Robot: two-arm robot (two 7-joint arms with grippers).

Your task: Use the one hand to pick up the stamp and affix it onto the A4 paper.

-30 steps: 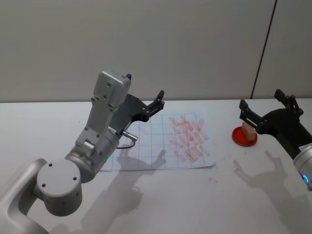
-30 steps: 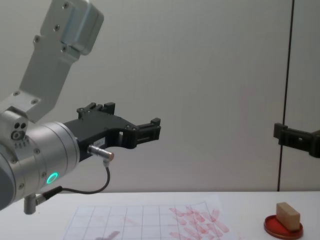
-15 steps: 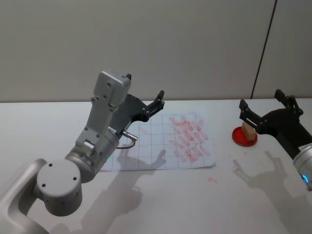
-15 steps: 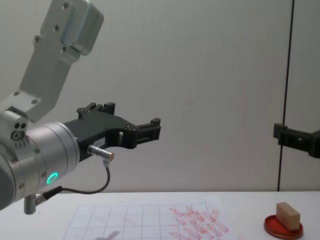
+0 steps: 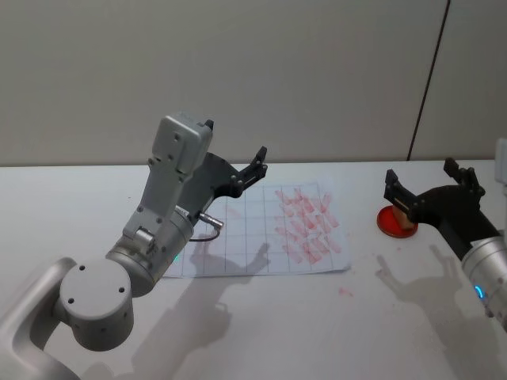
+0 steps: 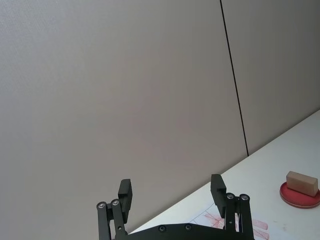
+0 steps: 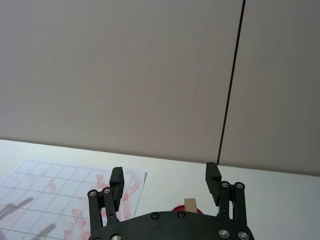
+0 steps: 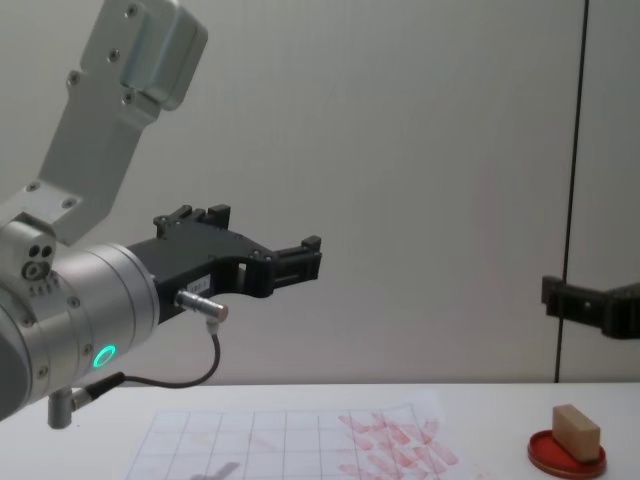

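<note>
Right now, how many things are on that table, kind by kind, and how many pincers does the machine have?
stamp: 1
ink pad: 1
paper: 1
pincers: 2 (left pincer, right pincer, both open)
Total: 5

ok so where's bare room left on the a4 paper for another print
On the A4 paper the middle columns are bare, between the left gripper raised over its left side and the red prints crowding its right. Bare table separates paper from ink pad, where the open right gripper hangs above the stamp.
</note>
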